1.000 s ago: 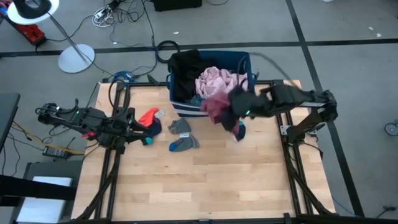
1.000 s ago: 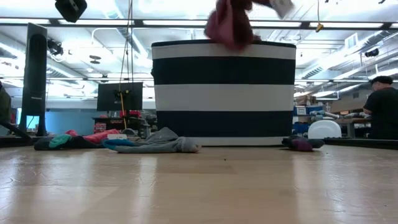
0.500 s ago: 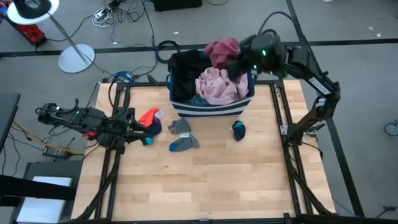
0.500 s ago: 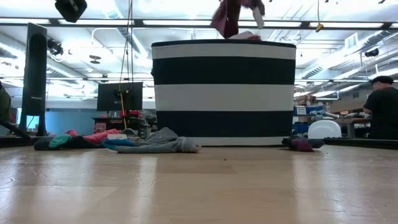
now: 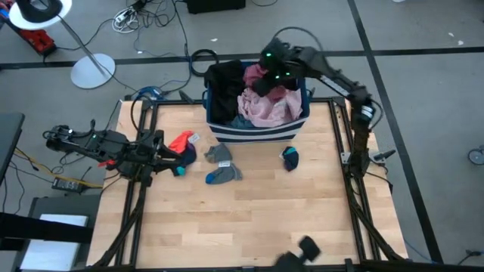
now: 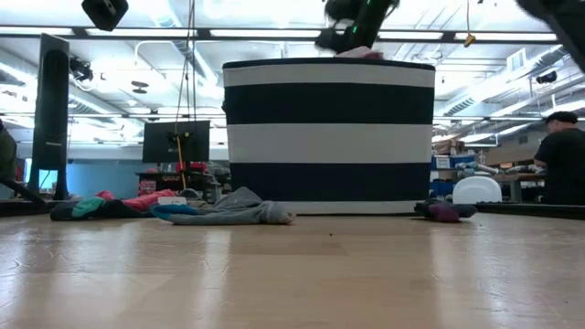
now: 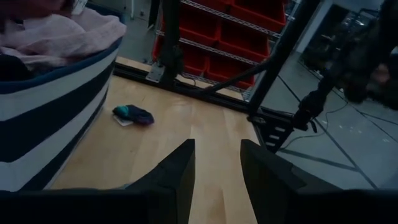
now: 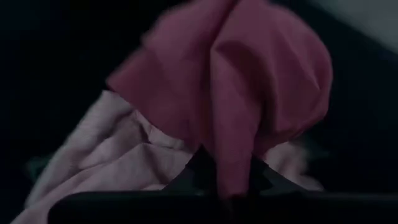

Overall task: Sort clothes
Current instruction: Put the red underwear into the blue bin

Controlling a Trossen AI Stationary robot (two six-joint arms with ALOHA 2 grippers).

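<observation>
My right gripper (image 5: 266, 73) reaches over the dark blue, white-striped bin (image 5: 249, 133) and is shut on a maroon garment (image 5: 253, 74), which lies on the pink (image 5: 271, 106) and black (image 5: 223, 83) garments in the bin. My left gripper (image 7: 217, 177) is open and empty at the table's left edge (image 5: 160, 148), next to a red-orange piece (image 5: 181, 140) and a blue piece (image 5: 186, 156). Two grey socks (image 5: 220, 153) (image 5: 224, 175) and a dark sock (image 5: 290, 157) lie flat on the table before the bin. My right gripper pinches a bunched fold of the maroon garment (image 8: 231, 163) between its two fingers (image 8: 198, 167). The rest of the garment spreads out beyond the fingers and rests on the pink garment (image 8: 124, 155) in the bin.
The bin (image 6: 329, 137) stands at the table's far edge, filled above its rim. Bare wood takes up the table's near half (image 5: 257, 219). Cables and a lamp base (image 5: 92, 70) lie on the floor beyond. A person (image 6: 559, 160) stands far off in the room.
My right gripper has carried the maroon garment from over the table in front of the bin's right corner, up and toward the far edge, then left and down over the bin. The garment, which hung free, now lies on the pile inside the bin.
</observation>
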